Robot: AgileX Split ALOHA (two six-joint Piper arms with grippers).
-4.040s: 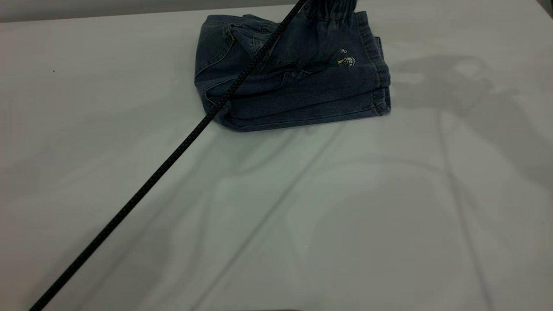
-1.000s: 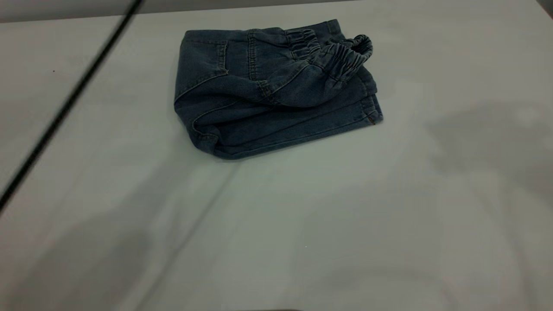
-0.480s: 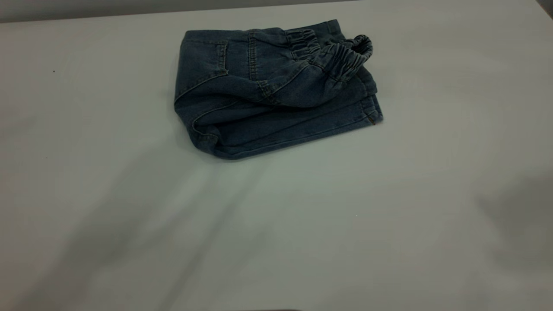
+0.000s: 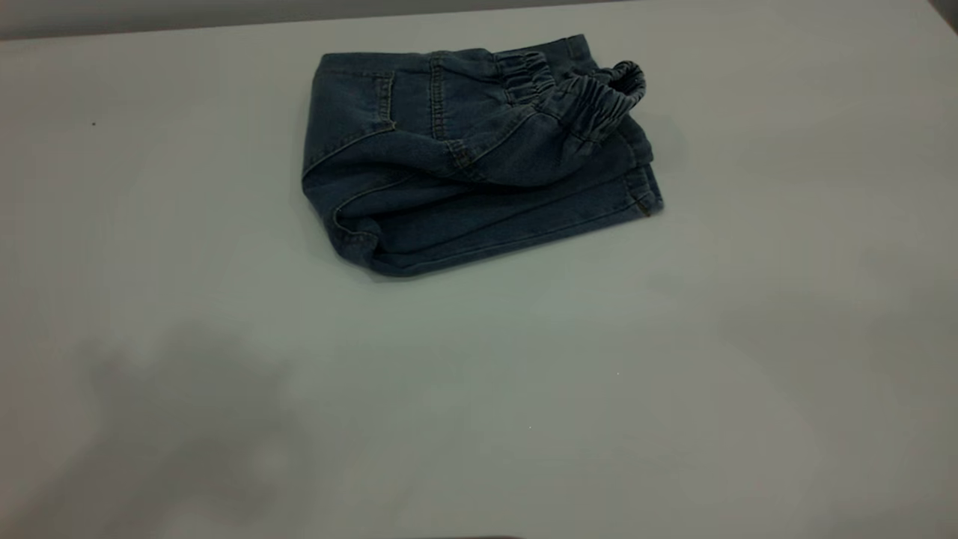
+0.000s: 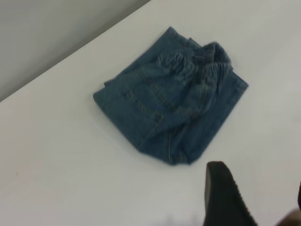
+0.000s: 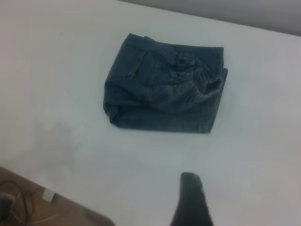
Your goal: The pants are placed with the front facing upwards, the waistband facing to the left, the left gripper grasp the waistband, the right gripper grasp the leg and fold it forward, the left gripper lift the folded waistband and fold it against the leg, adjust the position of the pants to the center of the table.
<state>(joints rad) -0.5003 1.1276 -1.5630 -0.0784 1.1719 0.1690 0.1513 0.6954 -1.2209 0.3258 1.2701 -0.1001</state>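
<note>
I see a large, plain pale-grey table (image 4: 479, 389) filling my exterior view, with a strip of darker grey wall behind its far edge. Soft shadows fall on the tabletop near its left and right front corners; otherwise nothing lies between me and the garment.

Working left to right: the small blue denim pants (image 4: 464, 165) sit folded into a compact bundle on the far half of the table, roughly mid-width and nearer the far edge than the front. The left side of the bundle is the fold, with a stitched patch pocket (image 4: 367, 93) showing on top. The short denim leg (image 4: 509, 224) lies flat underneath, its hem at the right end. The gathered, ruffled dark elastic waistband (image 4: 591, 93) is laid over the top right of the bundle, bunched and slightly raised rather than flat.

Neither arm appears in the exterior view. In the left wrist view the black left gripper (image 5: 225, 197) hangs above bare table, well apart from the pants (image 5: 174, 113); I cannot tell how its fingers are set. The black right gripper (image 6: 193, 202) likewise sits high and clear of the pants (image 6: 164, 92), holding nothing that I can see, finger spread unknown.
</note>
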